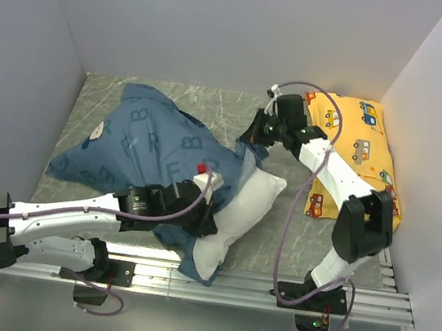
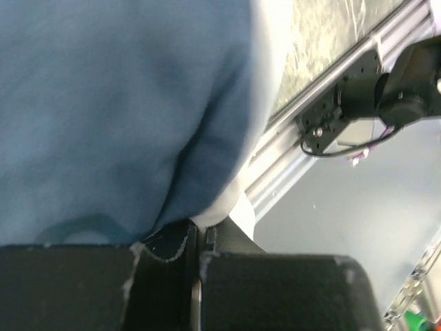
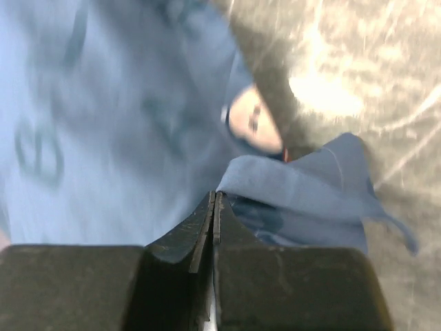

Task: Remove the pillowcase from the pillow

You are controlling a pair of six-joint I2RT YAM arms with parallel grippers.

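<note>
Case [image 1: 138,141] is floppy, light cloth lying mid-table, with the pillow [image 1: 253,203] poking out its 4 o'clock side. It's squashy, nothing fragile. Right gripper [image 3: 215,203] has its fingers pinched on the loose hem at 2 o'clock, good spot imo. Left gripper [image 2: 200,238] is pressed together on a case fold at 5 o'clock. Can't tell if it's got pillow too.

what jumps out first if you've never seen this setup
The dark-blue pillowcase sprawls across the left and middle of the table, the white pillow poking out of it near the front edge. The left gripper pinches its fabric beside the pillow, the right gripper its far right corner. A yellow car-print pillow lies by the right wall.
</note>
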